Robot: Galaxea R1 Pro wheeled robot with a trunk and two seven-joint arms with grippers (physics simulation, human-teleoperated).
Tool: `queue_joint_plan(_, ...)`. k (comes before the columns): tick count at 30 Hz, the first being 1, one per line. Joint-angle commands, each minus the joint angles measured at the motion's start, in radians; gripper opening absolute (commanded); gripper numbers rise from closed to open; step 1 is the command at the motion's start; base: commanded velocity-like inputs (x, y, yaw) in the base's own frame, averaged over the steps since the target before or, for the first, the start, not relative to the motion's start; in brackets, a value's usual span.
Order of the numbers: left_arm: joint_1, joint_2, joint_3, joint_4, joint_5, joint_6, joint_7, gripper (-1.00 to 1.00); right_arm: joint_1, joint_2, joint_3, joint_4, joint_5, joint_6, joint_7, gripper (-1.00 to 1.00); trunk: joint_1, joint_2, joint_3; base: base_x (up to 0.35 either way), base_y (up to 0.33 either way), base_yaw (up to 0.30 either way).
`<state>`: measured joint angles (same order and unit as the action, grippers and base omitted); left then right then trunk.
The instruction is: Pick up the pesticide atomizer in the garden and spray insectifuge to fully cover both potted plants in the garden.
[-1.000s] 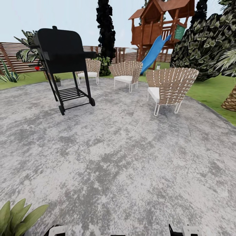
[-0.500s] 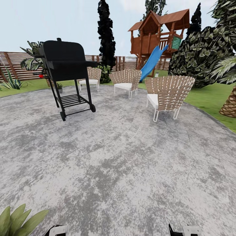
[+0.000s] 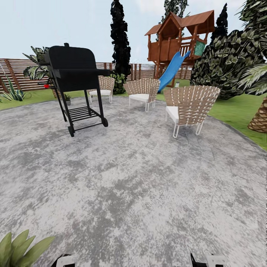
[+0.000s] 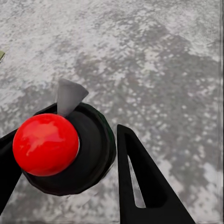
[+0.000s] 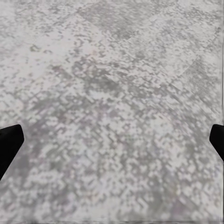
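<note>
Left wrist view: the left hand [image 4: 70,161] is pinching the pesticide atomizer [image 4: 65,151] between its fingers, its red-knobbed dark top facing the camera, so pick-up looks done. The right hand [image 5: 112,140] is spread wide over bare patio [image 5: 112,70], holding nothing. One potted plant [image 3: 18,248] is sitting near left at the robot's base. No insectifuge mist is showing; I judge spraying of both plants not yet done.

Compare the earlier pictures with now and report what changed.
From one second ago to half a second ago the head view tilted and straightened, so that was the camera moving, not the things. Since then almost nothing differs. The black grill, wicker chairs and leafy plant keep their places on the stone patio.
</note>
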<state>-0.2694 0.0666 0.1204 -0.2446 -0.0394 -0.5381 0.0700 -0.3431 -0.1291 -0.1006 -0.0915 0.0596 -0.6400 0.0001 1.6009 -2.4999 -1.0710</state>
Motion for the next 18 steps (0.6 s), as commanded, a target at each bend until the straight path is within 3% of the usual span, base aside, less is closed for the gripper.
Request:
queue_joint_plan(1, -0.001, 0.0, 0.002, 0.001, -0.005, -0.003, 0.004, -1.0, -0.001, 0.0, -0.007, 0.001, 0.006, -0.003, -0.001, 1.0, 0.0, 0.0, -0.001, -0.183, -0.176, 0.06)
queue_joint_plan(12, -0.001, -0.001, 0.002, 0.001, -0.007, -0.003, 0.004, -1.0, -0.001, 0.0, -0.007, 0.001, 0.006, -0.003, -0.002, 1.0, 0.0, 0.0, 0.003, -0.255, -0.188, 0.24)
queue_joint_plan(18, -0.001, -0.001, 0.002, 0.001, -0.006, -0.003, 0.004, -1.0, -0.001, 0.0, -0.007, 0.001, 0.006, -0.003, -0.001, 1.0, 0.0, 0.0, 0.004, -0.313, -0.051, 0.272)
